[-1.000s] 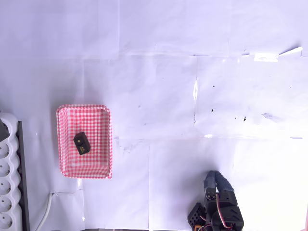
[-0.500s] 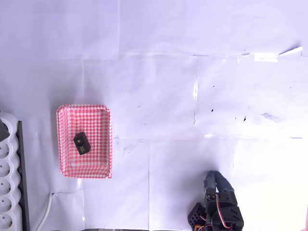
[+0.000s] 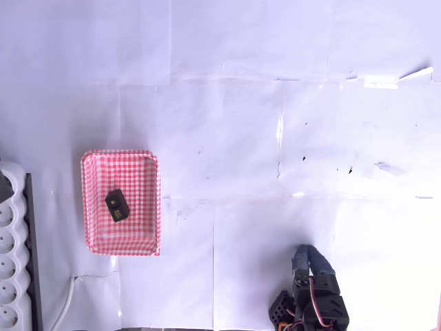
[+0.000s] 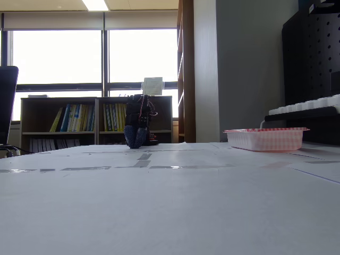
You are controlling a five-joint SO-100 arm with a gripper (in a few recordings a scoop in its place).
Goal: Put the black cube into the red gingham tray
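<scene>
While the gripper (image 3: 303, 261) sits folded, its opening unclear, the matte black cube (image 3: 116, 205) with its yellowish mark lies slightly askew in the red gingham tray (image 3: 155, 200).

black cube (image 3: 116, 205) inside red gingham tray (image 3: 149, 207)

The place looks like an office: low bookshelves (image 4: 79, 119) full of books stand under wide windows (image 4: 58, 56), a ceiling light panel (image 4: 95, 5) glows, and a paper-covered desk (image 4: 159, 202) fills the foreground.
</scene>
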